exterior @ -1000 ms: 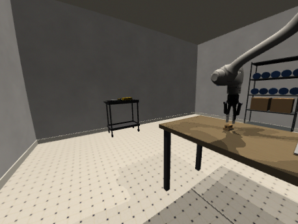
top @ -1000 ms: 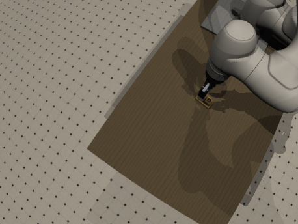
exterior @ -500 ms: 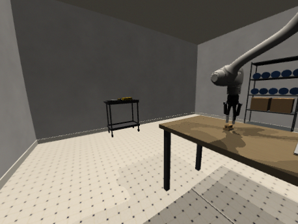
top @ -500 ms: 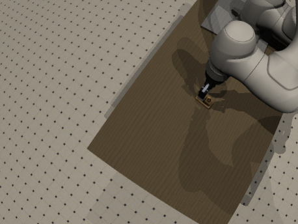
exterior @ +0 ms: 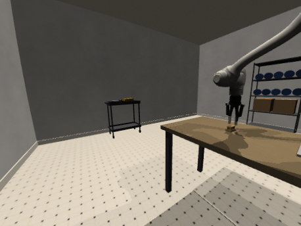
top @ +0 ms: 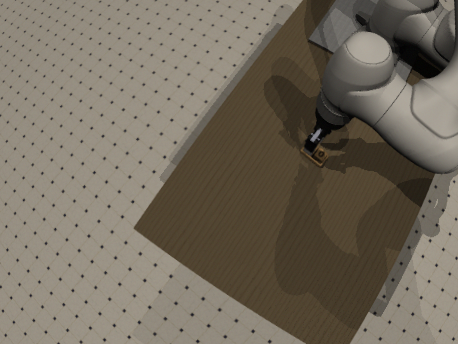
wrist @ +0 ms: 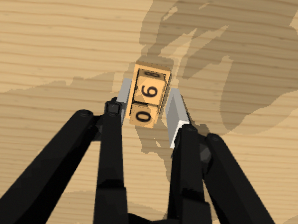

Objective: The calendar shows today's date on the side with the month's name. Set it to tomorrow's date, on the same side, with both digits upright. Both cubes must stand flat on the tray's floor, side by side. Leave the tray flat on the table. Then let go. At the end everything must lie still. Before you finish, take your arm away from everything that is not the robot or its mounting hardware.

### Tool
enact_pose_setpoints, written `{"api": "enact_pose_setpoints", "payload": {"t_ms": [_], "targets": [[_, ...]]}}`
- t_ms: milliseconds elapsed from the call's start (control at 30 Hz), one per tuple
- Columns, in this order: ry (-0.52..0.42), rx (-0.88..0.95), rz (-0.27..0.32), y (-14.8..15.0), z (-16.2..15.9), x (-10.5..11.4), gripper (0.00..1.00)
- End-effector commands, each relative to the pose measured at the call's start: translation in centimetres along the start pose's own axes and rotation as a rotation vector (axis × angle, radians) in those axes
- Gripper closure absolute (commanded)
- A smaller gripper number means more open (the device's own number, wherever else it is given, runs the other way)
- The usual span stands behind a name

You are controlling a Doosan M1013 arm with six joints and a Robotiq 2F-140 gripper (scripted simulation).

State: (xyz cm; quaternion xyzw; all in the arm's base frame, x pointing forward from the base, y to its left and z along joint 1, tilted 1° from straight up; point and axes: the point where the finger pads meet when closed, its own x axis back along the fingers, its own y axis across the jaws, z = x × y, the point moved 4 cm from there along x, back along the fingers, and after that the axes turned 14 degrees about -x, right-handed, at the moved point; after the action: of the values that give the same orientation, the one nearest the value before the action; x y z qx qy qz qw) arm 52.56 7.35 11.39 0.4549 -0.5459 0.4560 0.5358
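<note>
The small wooden calendar tray stands on the wooden table and holds two orange cubes side by side. In the wrist view the far cube (wrist: pixel 150 90) shows a 9 on top and the near cube (wrist: pixel 143 116) shows a 0. My gripper (wrist: pixel 149 94) points down over the calendar, with one finger pad on each side of the tray and a small gap at each side. The fingers are partly open and hold nothing. In the top view the gripper (top: pixel 315 139) stands just above the calendar (top: pixel 311 159). It also shows in the exterior view (exterior: pixel 232 122), above the calendar (exterior: pixel 231 130). The month side is not visible.
The table (exterior: pixel 243 141) has its near edge to the left. A grey base plate (top: pixel 340 25) lies under the arm's foot. A shelf (exterior: pixel 277 95) with blue plates and boxes stands behind the table. A black cart (exterior: pixel 123 115) stands by the far wall.
</note>
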Motion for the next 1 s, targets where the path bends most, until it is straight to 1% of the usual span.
{"api": "enact_pose_setpoints", "payload": {"t_ms": [0, 700, 967], "targets": [[0.0, 0.0, 0.0, 0.0, 0.0, 0.01, 0.72], [0.0, 0.0, 0.0, 0.0, 0.0, -0.05, 0.72], [0.0, 0.0, 0.0, 0.0, 0.0, -0.92, 0.72]]}}
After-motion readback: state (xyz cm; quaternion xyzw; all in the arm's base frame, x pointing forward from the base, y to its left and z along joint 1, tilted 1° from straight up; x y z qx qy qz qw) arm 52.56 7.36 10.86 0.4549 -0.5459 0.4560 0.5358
